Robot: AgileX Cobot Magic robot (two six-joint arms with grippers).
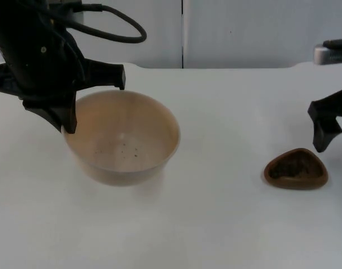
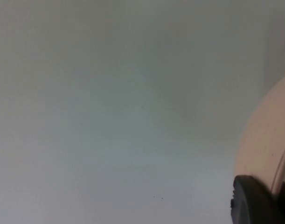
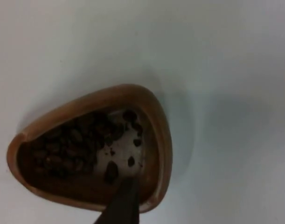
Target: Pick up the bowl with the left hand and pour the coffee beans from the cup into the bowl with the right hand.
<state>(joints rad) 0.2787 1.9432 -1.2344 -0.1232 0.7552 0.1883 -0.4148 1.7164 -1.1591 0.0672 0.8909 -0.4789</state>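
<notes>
A wide beige bowl (image 1: pixel 126 140) with a few dark specks inside hangs slightly above the table at the left. My left gripper (image 1: pixel 70 119) is shut on its left rim; in the left wrist view a black fingertip (image 2: pixel 254 203) presses the bowl's wall (image 2: pixel 268 140). A brown three-cornered cup (image 1: pixel 296 169) of coffee beans stands on the table at the right. My right gripper (image 1: pixel 327 139) hovers open just above the cup's far right edge. In the right wrist view one fingertip (image 3: pixel 123 205) reaches over the cup (image 3: pixel 151 112) and its beans (image 3: pixel 72 144).
The white table (image 1: pixel 215 224) runs back to a grey partition wall (image 1: pixel 238 33). Open table lies between bowl and cup and along the front.
</notes>
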